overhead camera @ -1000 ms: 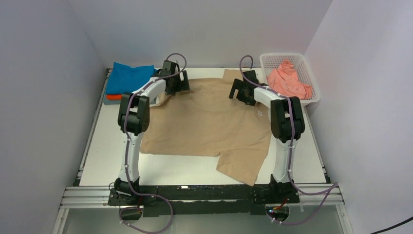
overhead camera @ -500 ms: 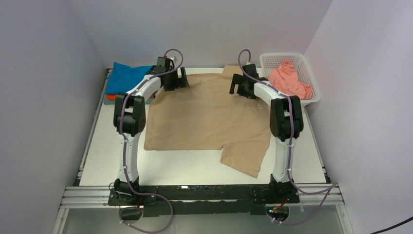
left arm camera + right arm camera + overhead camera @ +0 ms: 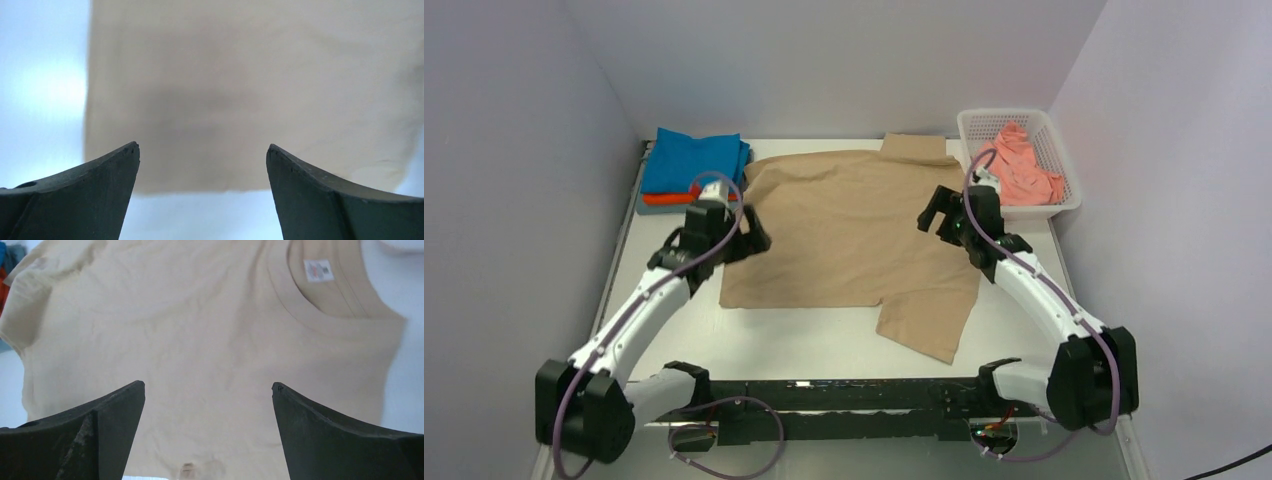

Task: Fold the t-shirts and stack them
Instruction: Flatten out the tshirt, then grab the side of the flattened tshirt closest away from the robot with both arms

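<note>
The tan-beige t-shirt (image 3: 854,225) lies spread flat in the middle of the table, with one sleeve toward the front right. My left gripper (image 3: 752,238) is open and empty above its left edge. In the left wrist view the shirt (image 3: 250,85) fills the frame above the open gripper (image 3: 202,150). My right gripper (image 3: 936,215) is open and empty above the shirt's right part. The right wrist view shows the shirt (image 3: 190,335) and its collar label (image 3: 318,270) beyond the open gripper (image 3: 208,387). The bright blue shirt (image 3: 694,158) lies folded on the orange-red shirt (image 3: 658,199) at the back left. The salmon pink shirt (image 3: 1017,168) lies crumpled in the basket.
The white mesh basket (image 3: 972,125) stands at the back right corner against the wall. Walls close the table on the left, back and right. The black rail (image 3: 844,395) with both arm bases runs along the near edge.
Both grippers have let go of the tan shirt's far edge and drawn back toward the near side. The shirt now lies flat, shifted a little toward the back.
</note>
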Tool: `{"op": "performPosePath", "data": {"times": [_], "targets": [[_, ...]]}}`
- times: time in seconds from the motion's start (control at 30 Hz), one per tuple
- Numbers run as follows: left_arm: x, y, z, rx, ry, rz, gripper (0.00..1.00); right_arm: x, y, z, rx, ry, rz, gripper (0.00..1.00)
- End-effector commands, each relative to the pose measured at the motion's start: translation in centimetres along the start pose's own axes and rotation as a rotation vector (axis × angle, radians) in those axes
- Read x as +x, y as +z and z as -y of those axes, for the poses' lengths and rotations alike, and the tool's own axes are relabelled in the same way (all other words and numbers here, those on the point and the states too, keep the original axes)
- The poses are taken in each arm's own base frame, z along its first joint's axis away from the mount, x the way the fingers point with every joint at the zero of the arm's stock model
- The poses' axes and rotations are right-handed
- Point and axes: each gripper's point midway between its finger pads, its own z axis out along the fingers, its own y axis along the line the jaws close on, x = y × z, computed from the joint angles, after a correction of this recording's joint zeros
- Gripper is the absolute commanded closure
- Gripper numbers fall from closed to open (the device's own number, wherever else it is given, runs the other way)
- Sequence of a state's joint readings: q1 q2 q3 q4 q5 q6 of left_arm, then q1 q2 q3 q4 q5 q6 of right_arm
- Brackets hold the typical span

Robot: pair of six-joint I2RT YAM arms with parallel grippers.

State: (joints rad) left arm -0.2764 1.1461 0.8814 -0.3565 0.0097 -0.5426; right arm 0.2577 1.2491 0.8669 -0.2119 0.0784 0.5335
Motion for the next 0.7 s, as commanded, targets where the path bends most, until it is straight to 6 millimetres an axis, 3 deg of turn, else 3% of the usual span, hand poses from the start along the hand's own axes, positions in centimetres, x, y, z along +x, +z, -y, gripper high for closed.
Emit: {"op": "performPosePath", "data": {"times": [0.0, 0.13, 0.27, 0.57, 0.67], "targets": [[7.5, -2.6, -8.0, -0.315, -0.161, -0.077, 0.01, -0.3, -0.8, 1.3, 0.002, 0.117, 0.074, 0.0], [11.0, -3.7, -11.6, -0.439, -0.252, -0.081, 0.01, 0.9, -0.9, 1.7, -0.003, 0.097, 0.03, 0.0], [12.8, -2.9, -12.7, -0.443, -0.315, -0.092, 0.05, 1.8, -0.5, 2.1, 0.018, 0.084, -0.019, 0.0], [13.8, 0.0, -14.4, -0.486, -0.351, -0.123, 0.52, 3.2, -0.2, 3.1, 0.056, 0.09, -0.054, 0.0], [14.4, 0.6, -15.0, -0.485, -0.374, -0.139, 0.6, 3.5, -0.2, 3.6, 0.077, 0.089, -0.058, 0.0]]}}
